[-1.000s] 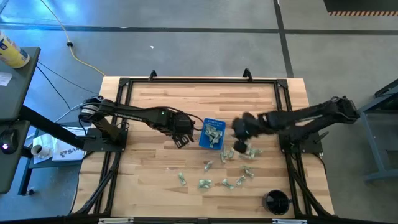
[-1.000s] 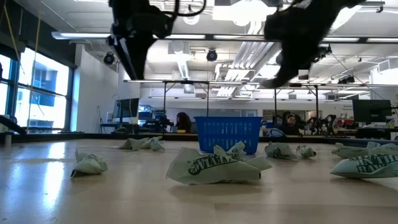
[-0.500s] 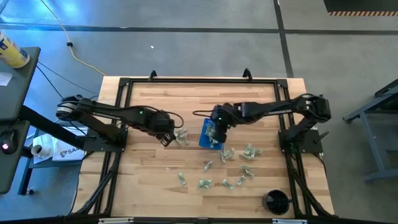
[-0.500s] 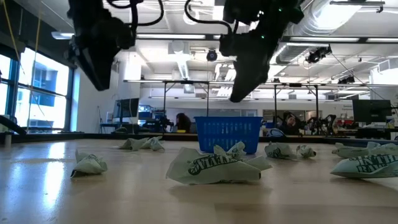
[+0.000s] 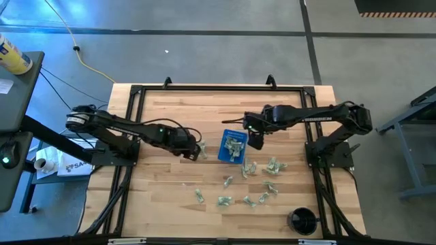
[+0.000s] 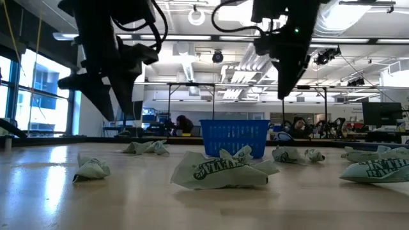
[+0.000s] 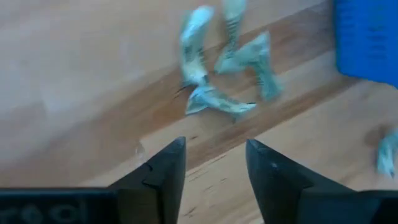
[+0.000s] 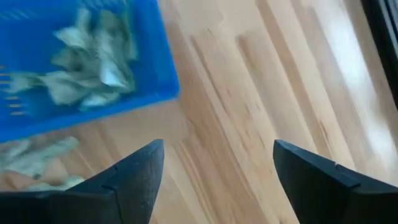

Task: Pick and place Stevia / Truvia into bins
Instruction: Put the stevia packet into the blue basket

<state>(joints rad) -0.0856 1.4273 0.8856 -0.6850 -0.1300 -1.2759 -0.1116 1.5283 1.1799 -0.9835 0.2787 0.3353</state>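
The blue bin (image 5: 233, 145) stands mid-table and holds several pale green sachets (image 8: 81, 62). More sachets lie loose on the wood to the bin's near and right sides (image 5: 272, 165). A small clump of sachets (image 7: 224, 81) lies just left of the bin. My left gripper (image 7: 214, 168) is open and empty, hovering low just left of that clump (image 5: 199, 150). My right gripper (image 8: 214, 171) is wide open and empty above the bare wood by the bin's right side (image 5: 255, 139).
A round black cup (image 5: 303, 219) stands near the table's near right corner. Loose sachets are scattered across the near middle (image 5: 223, 201). In the low view a big crumpled sachet (image 6: 220, 169) lies in front of the bin (image 6: 235, 137). A black frame runs round the table (image 5: 136, 95).
My right gripper went from the loose sachets on the right to above the bin, then drew back toward the table's right edge. My left gripper backed toward the left edge, uncovering the clump beside the bin, then came down and back toward it.
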